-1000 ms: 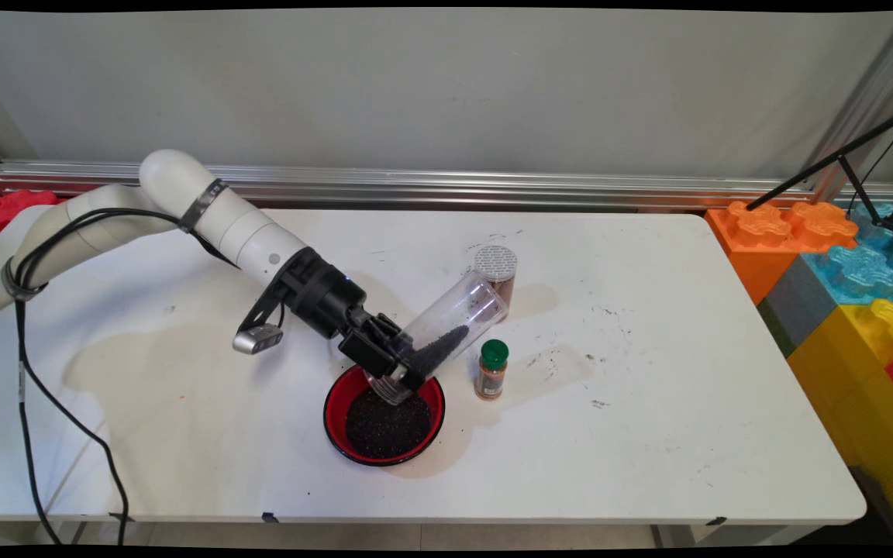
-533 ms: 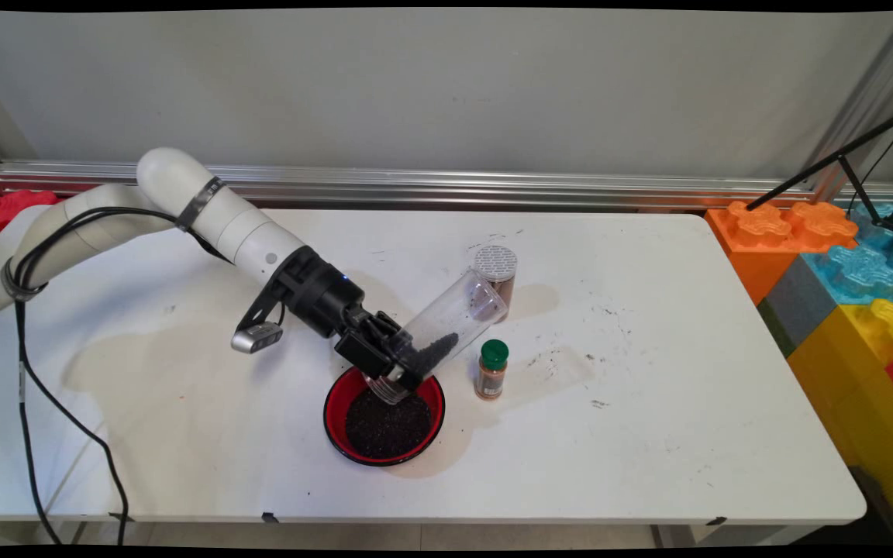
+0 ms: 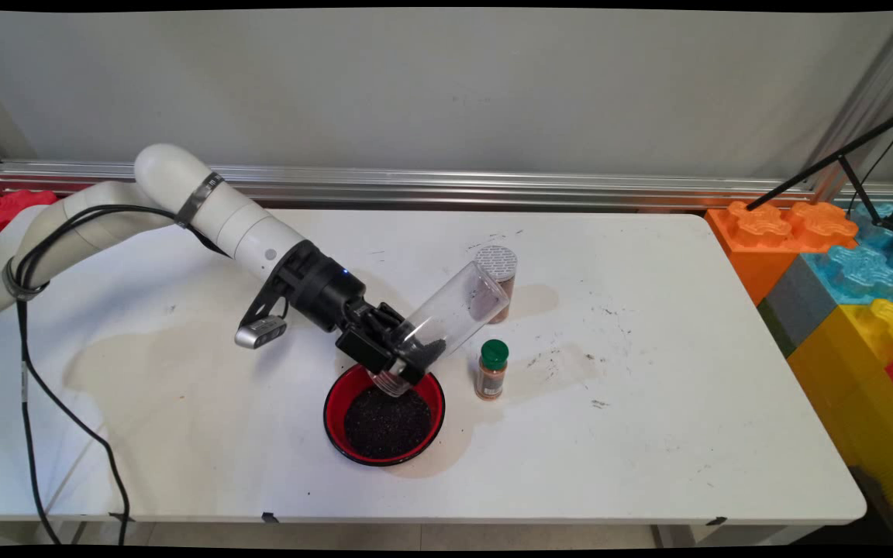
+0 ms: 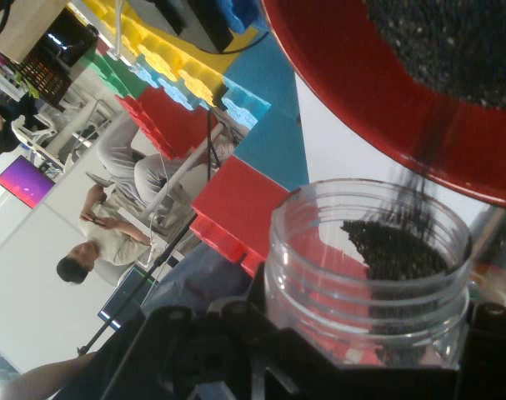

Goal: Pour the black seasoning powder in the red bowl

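Since second ago: clear plastic jar (image 3: 446, 322) tipped steeper, dark seeds inside fewer. Black two-finger tool (image 3: 396, 358) clamped on jar near mouth, mouth over red bowl of black seeds (image 3: 384, 415) on white counter (image 3: 648, 403). Judgement: keep mouth over bowl centre, tilt slowly, avoid green-capped spice bottle (image 3: 491, 369) just beside.

a: the clear jar (image 3: 446, 318) is tipped steeper now, its closed end raised higher toward the grey-lidded spice jar (image 3: 498, 273).

b: and the dark seeds (image 3: 429, 350) inside it?

a: fewer; a second ago they stretched well up the jar's wall, now only a small clump sits by the mouth, some falling out toward the red bowl (image 4: 344, 92).

b: the gripper (image 3: 394, 358)?

a: shifted slightly up and back with the jar.
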Robot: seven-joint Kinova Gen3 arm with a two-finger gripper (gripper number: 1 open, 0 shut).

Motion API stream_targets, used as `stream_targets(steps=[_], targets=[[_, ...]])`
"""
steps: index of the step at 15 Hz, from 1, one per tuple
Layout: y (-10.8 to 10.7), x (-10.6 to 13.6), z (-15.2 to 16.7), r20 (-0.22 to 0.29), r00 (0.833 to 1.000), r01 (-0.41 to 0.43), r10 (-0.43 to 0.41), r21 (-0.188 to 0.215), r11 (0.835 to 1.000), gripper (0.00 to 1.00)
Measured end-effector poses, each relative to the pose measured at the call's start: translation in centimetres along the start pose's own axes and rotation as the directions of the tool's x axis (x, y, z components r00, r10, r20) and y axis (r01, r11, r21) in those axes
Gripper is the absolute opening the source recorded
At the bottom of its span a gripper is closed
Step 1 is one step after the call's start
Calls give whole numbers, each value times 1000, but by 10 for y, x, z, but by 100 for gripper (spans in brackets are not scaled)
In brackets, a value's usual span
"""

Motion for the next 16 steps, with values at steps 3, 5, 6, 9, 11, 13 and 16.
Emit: stream_targets(steps=[3, 5, 6, 9, 11, 13, 16], targets=[[-1, -3, -1, 10, 1000, -23, 23, -4, 1000, 0], [-2, -5, -1, 16, 999, -40, 40, -6, 999, 0], [-2, -6, -2, 19, 999, -47, 47, -7, 999, 0], [-3, -9, -3, 29, 997, -76, 77, -13, 997, 0], [-4, -11, -4, 35, 994, -100, 100, -18, 995, 0], [-4, -12, -4, 40, 992, -121, 121, -23, 992, 0], [-6, -14, -6, 46, 987, -152, 153, -28, 988, 0]])
